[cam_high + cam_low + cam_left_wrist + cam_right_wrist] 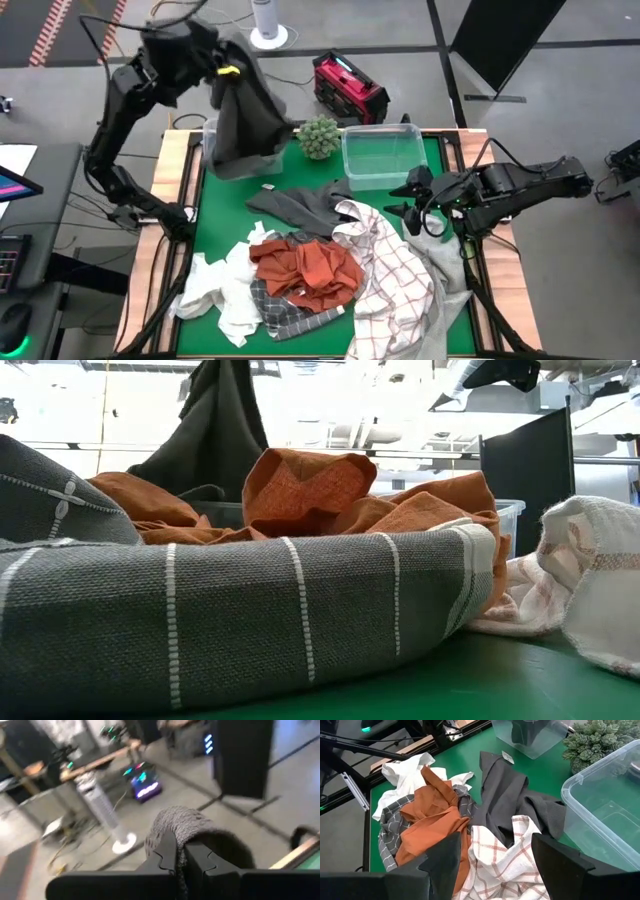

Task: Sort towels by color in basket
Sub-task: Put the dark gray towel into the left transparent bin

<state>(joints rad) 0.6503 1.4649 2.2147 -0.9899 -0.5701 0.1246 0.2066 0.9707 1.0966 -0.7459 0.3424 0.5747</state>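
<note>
Green felt tabletop (310,170) lies mostly hidden beneath heaped rust-orange, plaid and gridded white towels (310,275), while the left gripper (228,72), clamped on a hanging dark grey towel (245,120), seemingly hovers over a partly covered clear bin (215,150), and the right gripper (408,200) waits, fingers apart.

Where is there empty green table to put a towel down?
Bare green table shows on the left arm's side, between the left bin and the white towel. A smaller strip lies before the clear bin, by the plant. The middle is crowded: rust-orange towel, checked towel, dark grey towel.
</note>
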